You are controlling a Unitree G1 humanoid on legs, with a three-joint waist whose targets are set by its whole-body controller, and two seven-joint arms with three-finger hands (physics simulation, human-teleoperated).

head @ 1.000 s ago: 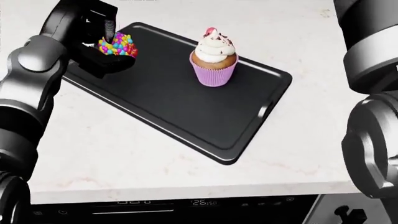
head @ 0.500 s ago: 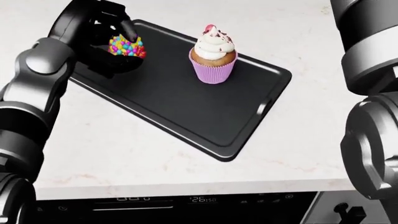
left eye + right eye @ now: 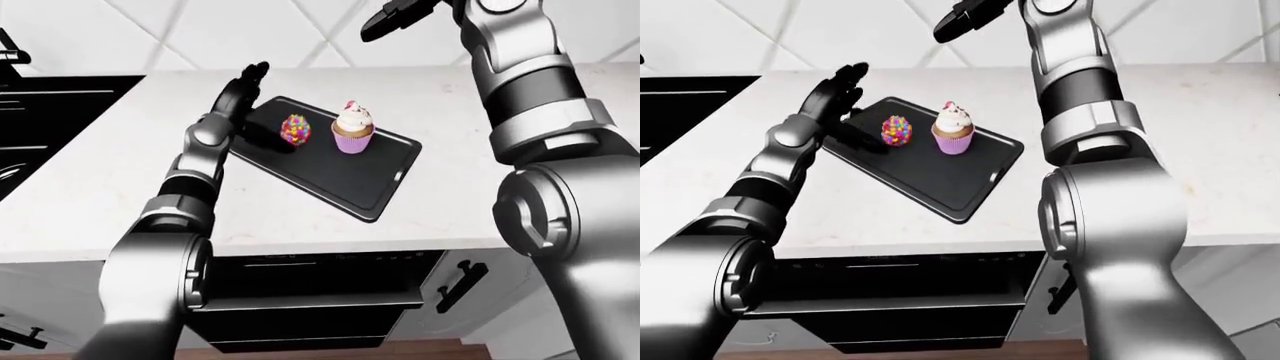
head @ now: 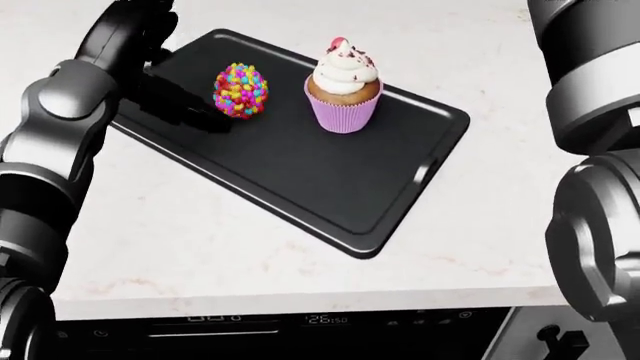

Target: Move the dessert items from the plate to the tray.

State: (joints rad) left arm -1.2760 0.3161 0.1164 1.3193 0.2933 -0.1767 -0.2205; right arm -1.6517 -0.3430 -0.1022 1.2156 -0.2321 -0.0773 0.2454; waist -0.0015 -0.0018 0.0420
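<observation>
On the black tray [image 4: 330,180], a sprinkle-covered sweet [image 4: 241,91] is seen standing free beside the cupcake [image 4: 343,88]. The left hand [image 3: 243,94] is spread wide and empty at the tray's left end; release is judged complete. No plate is shown, so remaining items cannot be confirmed; withdrawal is called for next. Only the eye views show the right hand [image 3: 970,15], raised high, apparently empty
</observation>
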